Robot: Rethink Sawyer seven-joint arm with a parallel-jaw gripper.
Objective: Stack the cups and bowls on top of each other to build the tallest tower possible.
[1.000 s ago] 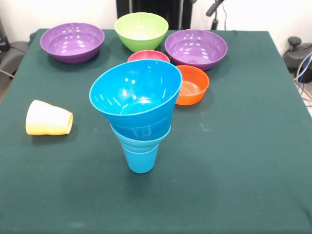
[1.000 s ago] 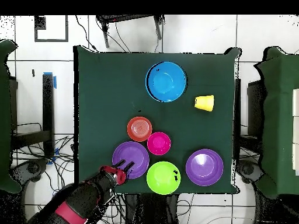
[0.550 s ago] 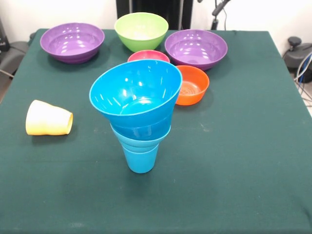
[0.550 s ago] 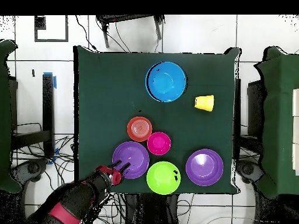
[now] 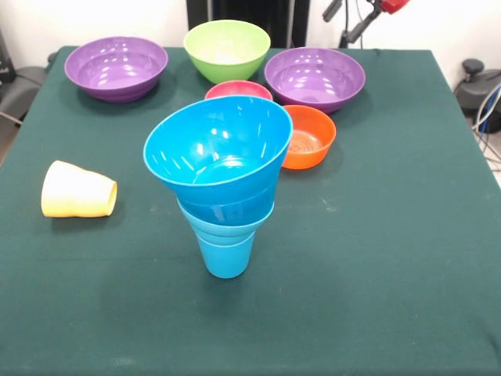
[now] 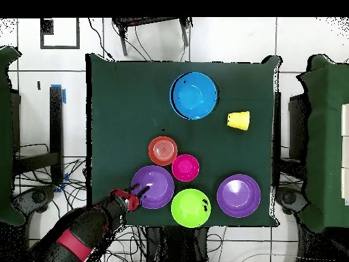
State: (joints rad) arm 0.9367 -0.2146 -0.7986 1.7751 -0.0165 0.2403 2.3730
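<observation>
A sky-blue tapered plastic cup point(image 5: 226, 256) stands upright near the middle of the dark green table point(image 5: 391, 235), with glossy blue plastic bowls nested in its mouth; the widest blue bowl point(image 5: 216, 149) on top tilts. A pale yellow ridged tumbler point(image 5: 77, 190) lies on its side well apart. Behind sit an orange bowl point(image 5: 308, 137), a pink-red bowl point(image 5: 238, 89), a lime green bowl point(image 5: 227, 49) and two purple bowls point(image 5: 116, 67) point(image 5: 315, 77). The gripper's dark fingers point(image 5: 344, 16) show at the top edge.
</observation>
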